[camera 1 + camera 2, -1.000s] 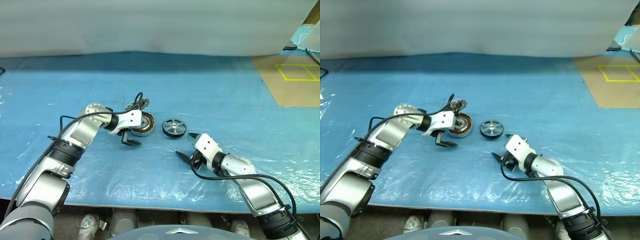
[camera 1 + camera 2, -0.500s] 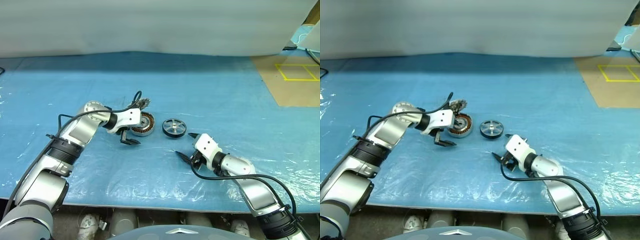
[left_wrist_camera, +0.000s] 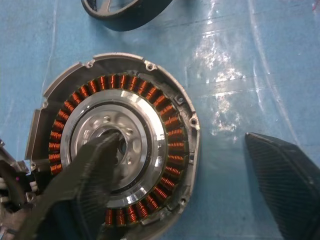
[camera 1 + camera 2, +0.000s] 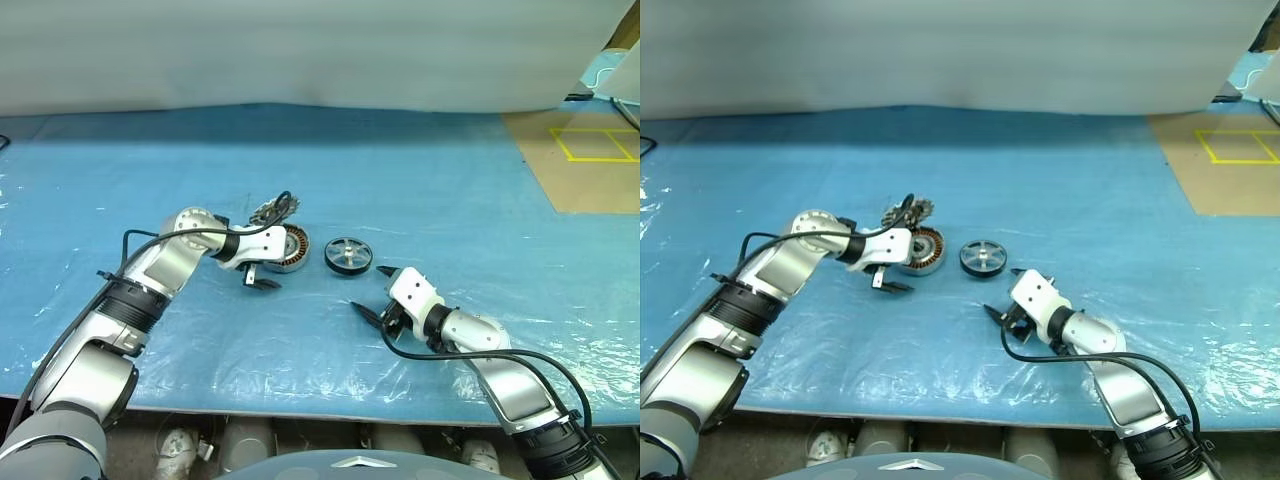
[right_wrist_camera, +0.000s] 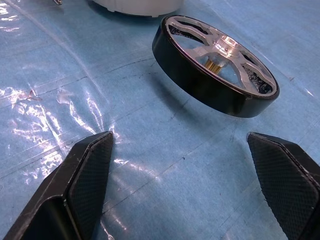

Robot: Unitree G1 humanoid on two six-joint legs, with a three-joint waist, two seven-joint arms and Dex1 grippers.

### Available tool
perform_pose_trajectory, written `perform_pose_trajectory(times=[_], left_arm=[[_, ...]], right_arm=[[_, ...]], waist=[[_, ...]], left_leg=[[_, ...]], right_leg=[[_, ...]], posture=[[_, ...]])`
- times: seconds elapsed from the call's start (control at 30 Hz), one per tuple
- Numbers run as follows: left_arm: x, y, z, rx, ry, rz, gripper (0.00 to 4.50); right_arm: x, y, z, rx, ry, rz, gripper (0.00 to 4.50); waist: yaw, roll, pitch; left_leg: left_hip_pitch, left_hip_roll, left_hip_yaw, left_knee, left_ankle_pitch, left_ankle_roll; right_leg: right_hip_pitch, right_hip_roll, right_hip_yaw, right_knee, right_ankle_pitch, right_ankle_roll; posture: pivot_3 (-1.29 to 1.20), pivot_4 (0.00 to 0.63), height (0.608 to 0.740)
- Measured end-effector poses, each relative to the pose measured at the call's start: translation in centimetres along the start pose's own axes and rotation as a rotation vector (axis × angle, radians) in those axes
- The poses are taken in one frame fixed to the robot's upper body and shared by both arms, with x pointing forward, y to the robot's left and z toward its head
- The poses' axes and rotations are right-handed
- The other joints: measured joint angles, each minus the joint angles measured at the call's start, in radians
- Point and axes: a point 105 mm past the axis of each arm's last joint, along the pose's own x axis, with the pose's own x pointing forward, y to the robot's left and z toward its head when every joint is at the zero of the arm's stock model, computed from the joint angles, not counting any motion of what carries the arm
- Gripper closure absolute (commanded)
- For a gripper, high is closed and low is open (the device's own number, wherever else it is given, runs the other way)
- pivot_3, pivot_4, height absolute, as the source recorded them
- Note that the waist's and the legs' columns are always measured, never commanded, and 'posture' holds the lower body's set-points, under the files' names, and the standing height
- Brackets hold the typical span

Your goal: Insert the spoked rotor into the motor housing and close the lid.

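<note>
The motor housing point(image 3: 172, 150), a silver shell with a ring of copper windings, lies flat on the blue sheet at mid table. My left gripper point(image 4: 268, 272) is open over it. One finger point(image 3: 95, 170) hovers above the silver centre, the other point(image 3: 285, 180) stands outside the rim. The spoked rotor point(image 4: 348, 255), black-rimmed with a silver face, lies just right of the housing. My right gripper point(image 5: 180, 137) is open, low over the sheet, just short of the rotor point(image 5: 215, 65), with nothing between its fingers. The lid is out of view.
A bundle of wires and grey connectors point(image 4: 272, 210) trails from the housing's far side. Crinkled clear plastic covers the blue sheet point(image 4: 420, 190). A brown board with yellow tape point(image 4: 590, 150) lies at the far right. The table's front edge point(image 4: 300, 405) runs close below the arms.
My left gripper has rolled at the wrist and tilted down flatter over the housing. The right arm, the housing and the rotor have stayed put.
</note>
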Motion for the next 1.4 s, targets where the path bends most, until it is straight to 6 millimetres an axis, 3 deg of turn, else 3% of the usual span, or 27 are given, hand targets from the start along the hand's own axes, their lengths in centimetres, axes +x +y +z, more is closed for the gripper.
perform_pose_trajectory(times=[0.2, 0.27, 0.7, 0.97, 1.4], left_arm=[[0.0, 0.0, 0.1, 0.006, -0.003, 0.003, 2.38], [-0.2, -0.2, 0.0, 0.012, -0.002, -0.002, 2.44], [-0.7, -1.5, 0.1, 0.139, -0.076, -0.067, 2.46], [-2.1, -4.5, -0.2, 0.169, -0.112, -0.247, 2.46], [-2.1, -5.2, 0.1, 0.18, -0.038, -0.233, 2.46]], right_arm=[[-0.1, 0.0, -0.1, 0.003, 0.003, -0.002, 0.0], [-0.1, 0.0, -0.2, 0.003, 0.005, -0.004, 0.0], [-0.1, 0.2, -0.1, 0.0, 0.002, 0.004, 0.0], [-0.3, 0.4, -0.3, 0.005, 0.008, 0.023, 0.0], [-0.4, 0.3, -0.4, -0.001, 0.011, 0.03, 0.0]], waist=[[0.0, 0.0, -0.001], [0.0, 0.001, -0.003], [0.0, 0.0, -0.003], [-0.001, 0.0, -0.003], [-0.001, 0.001, -0.004]], left_leg=[[0.001, 0.0, 0.0, 0.0, 0.0, 0.0], [0.002, 0.0, 0.0, 0.0, 0.0, 0.0], [0.001, 0.0, 0.0, -0.002, 0.0, 0.0], [0.001, 0.0, 0.0, -0.003, 0.0, 0.0], [0.002, 0.0, 0.001, -0.003, 0.0, 0.0]], right_leg=[[0.001, 0.0, 0.0, 0.0, 0.0, 0.0], [0.001, 0.0, 0.0, 0.0, 0.0, 0.0], [0.001, 0.0, 0.0, 0.0, 0.0, 0.0], [0.0, 0.0, 0.0, 0.0, -0.001, -0.001], [0.0, 0.0, 0.0, 0.0, -0.001, -0.001]], posture=[[0.0, 0.15, 0.74], [0.0, 0.15, 0.74], [0.0, 0.15, 0.74], [0.0, 0.15, 0.74], [0.0, 0.15, 0.74]])
